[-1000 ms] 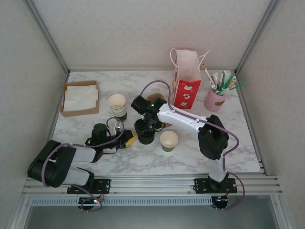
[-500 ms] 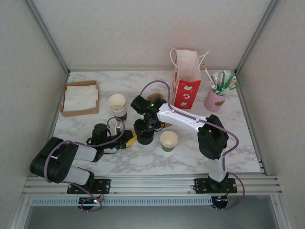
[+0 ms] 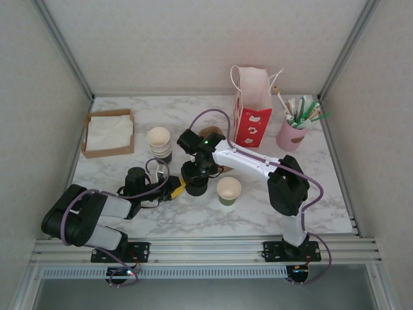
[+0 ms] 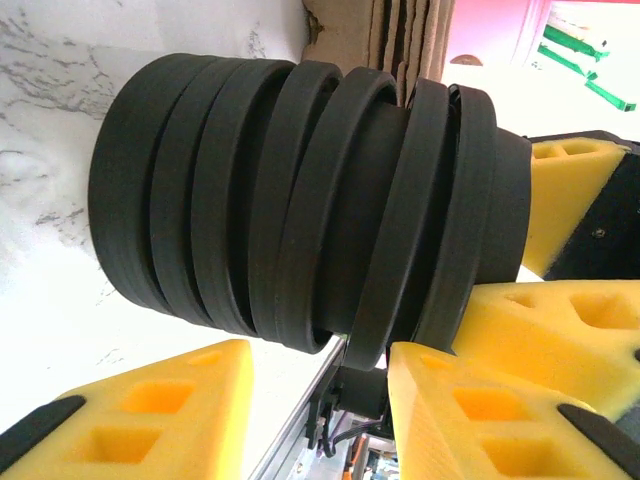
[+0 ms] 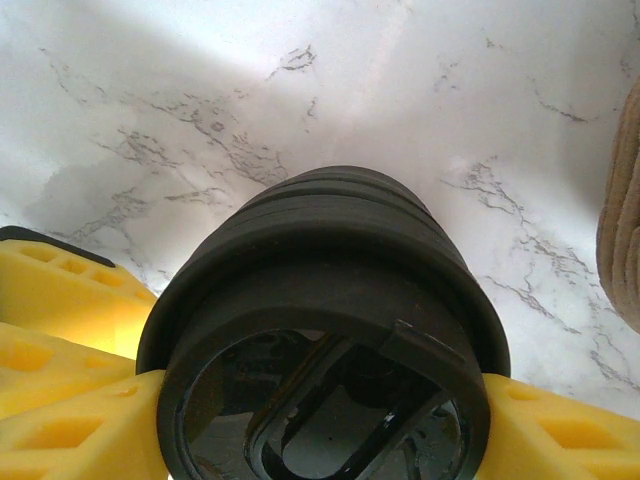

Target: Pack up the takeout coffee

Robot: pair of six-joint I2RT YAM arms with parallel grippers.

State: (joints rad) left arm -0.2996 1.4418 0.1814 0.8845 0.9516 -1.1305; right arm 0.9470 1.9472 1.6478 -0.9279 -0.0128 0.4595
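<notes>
The stack of lids is looking like matt black plastic, smooth and ribbed. The table is showing a smooth white marble pattern with a soft sheen. The pads are showing dull, smooth yellow moulded material. The bag is looking like paper.

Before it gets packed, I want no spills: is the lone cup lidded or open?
Open: the cup stands upright, its pale inside showing from above, no lid on it.
</notes>
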